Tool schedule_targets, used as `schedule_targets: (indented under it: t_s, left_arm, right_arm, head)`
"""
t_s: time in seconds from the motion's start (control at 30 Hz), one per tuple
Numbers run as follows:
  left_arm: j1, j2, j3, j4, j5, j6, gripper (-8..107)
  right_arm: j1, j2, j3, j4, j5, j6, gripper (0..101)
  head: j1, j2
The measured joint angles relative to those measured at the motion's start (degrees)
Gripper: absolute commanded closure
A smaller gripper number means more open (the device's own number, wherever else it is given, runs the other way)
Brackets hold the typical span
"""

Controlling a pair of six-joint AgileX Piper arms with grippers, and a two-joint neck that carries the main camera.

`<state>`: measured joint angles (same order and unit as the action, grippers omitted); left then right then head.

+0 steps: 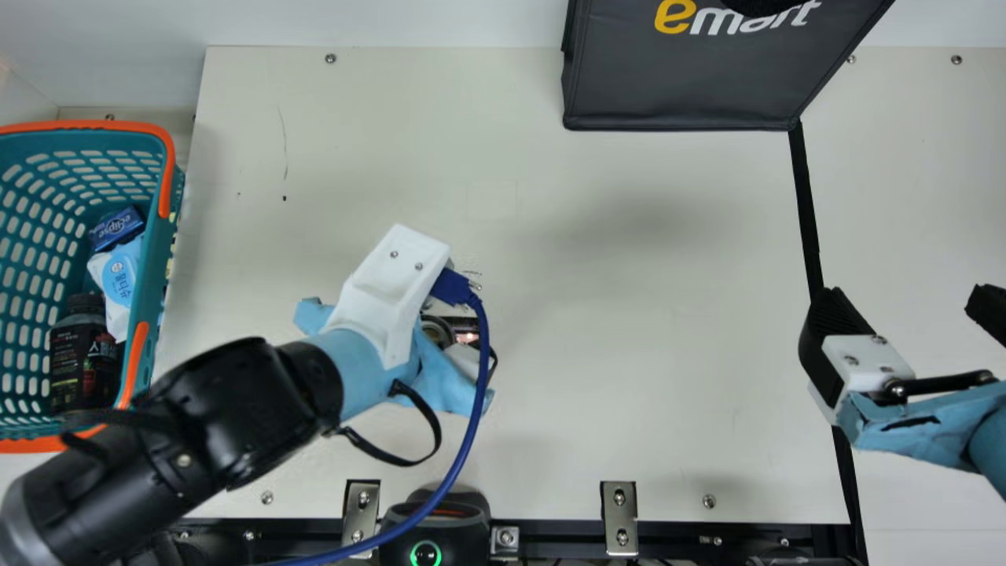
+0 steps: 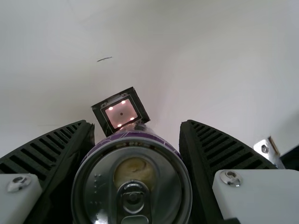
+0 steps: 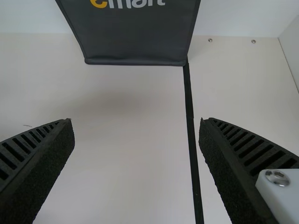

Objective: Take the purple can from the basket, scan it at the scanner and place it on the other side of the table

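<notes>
Purple can (image 2: 161,184) sat pinched in left gripper (image 2: 136,125); whether can touched lit scanner (image 2: 121,113), you could not tell. Right gripper (image 1: 904,306) hung spread near black strip (image 1: 805,212). For clean read, you needed firm, non-crushing hold, code side squared to scanner, slow wrist turn if code faced away, brief pause; then transfer across tabletop (image 1: 629,393).

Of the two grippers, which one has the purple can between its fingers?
The left gripper: its ribbed fingers close on the purple can from both sides. The right gripper is open, with nothing between its fingers.
</notes>
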<state>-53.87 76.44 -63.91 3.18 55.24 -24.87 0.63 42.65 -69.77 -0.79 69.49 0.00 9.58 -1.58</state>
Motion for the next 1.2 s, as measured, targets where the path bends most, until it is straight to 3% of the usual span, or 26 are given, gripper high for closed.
schedule_targets:
  t_s: [0.33,0.63,0.9,1.2]
  left_arm:
    - [9.6,-0.1,-1.1,-13.7,4.0,27.2,107]
    - [16.2,1.3,-3.2,-21.7,9.6,48.1,107]
    - [16.8,1.9,-3.7,-25.4,11.1,61.3,107]
    - [14.5,1.9,-2.7,-26.4,9.5,71.7,107]
  right_arm:
    - [0.0,0.0,0.0,0.0,0.1,0.0,6]
    - [0.0,0.0,0.0,0.0,0.0,0.0,6]
    - [0.0,0.0,0.0,0.0,0.0,0.0,6]
    - [0.0,0.0,0.0,0.0,0.0,0.0,6]
  head:
    - [0.0,0.0]
    - [0.0,0.0]
    - [0.0,0.0]
    - [0.0,0.0]
